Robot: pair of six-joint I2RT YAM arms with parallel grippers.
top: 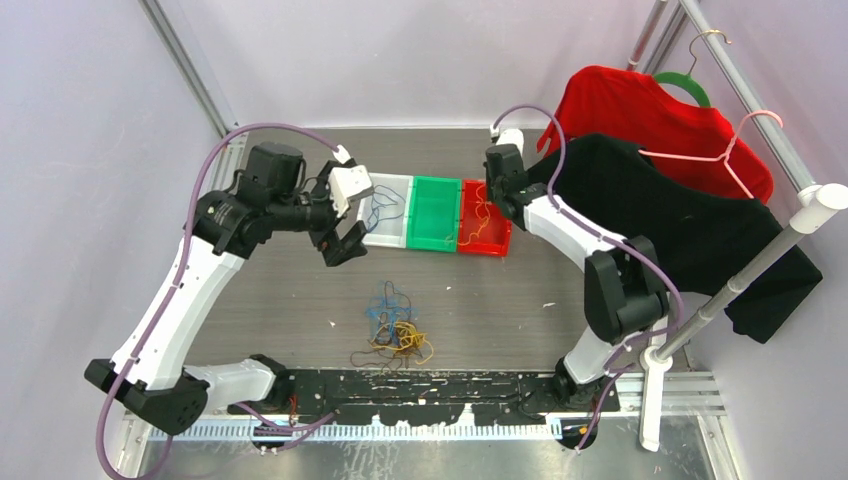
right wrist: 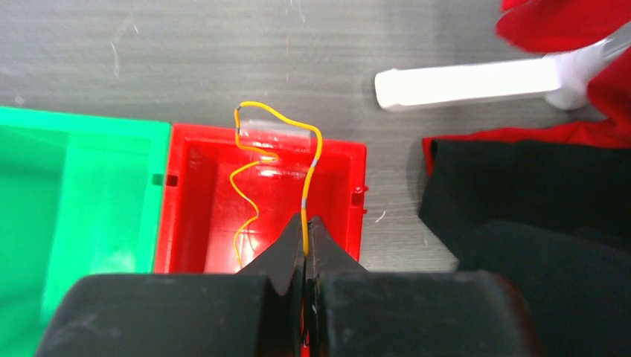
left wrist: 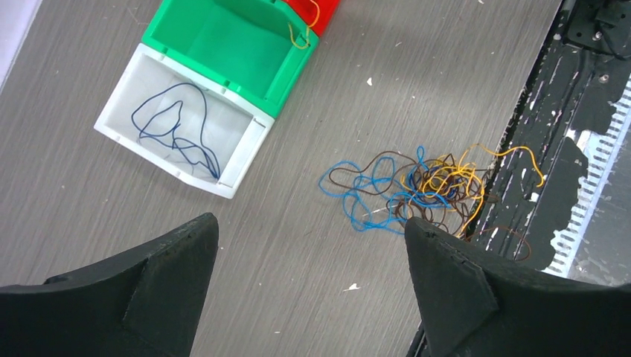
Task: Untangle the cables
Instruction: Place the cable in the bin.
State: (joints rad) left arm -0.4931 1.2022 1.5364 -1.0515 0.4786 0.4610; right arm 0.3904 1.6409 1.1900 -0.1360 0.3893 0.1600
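Note:
A tangle of thin blue, yellow and brown cables (top: 395,335) lies on the table near the front; it also shows in the left wrist view (left wrist: 417,190). My left gripper (top: 343,238) hangs open and empty above the table, beside the white bin (top: 400,232), which holds a dark blue cable (left wrist: 175,130). My right gripper (right wrist: 306,227) is shut on a yellow cable (right wrist: 312,156) over the red bin (right wrist: 201,193); the cable loops over the bin's far rim and back inside. In the top view the right gripper (top: 497,198) sits at the red bin (top: 495,240).
A green bin (top: 434,212) stands between the white and red ones. A rack on the right carries a red shirt (top: 655,115) and a black shirt (top: 690,220) on hangers. A black strip (top: 440,385) runs along the front edge, just beside the tangle.

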